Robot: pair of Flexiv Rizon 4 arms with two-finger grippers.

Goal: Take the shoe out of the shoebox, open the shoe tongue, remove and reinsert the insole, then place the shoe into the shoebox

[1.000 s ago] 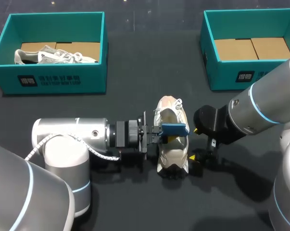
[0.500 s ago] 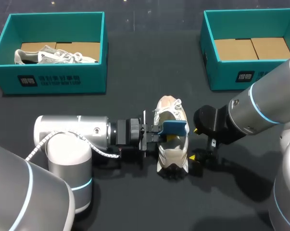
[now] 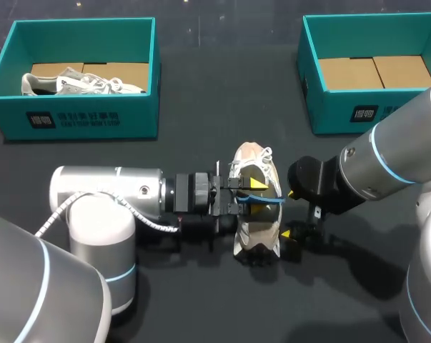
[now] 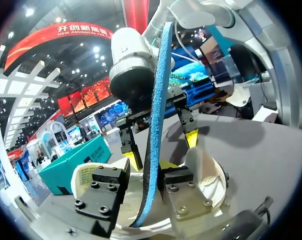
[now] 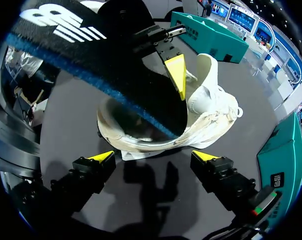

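L gripper [image 3: 249, 194] found opening around insole [image 4: 156, 125], edge-on over shoe [image 3: 256, 243]; R gripper [image 5: 155, 156] spread wide, empty, beside it. Reinsertion judged in hand; nxt: insole to be angled in toe-first.

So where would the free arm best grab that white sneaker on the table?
Probably the white sneaker by its heel-end side wall, coming from the right gripper side: its open fingers face that wall, while the left gripper is letting go of the blue foam insole edge-up in the opening.
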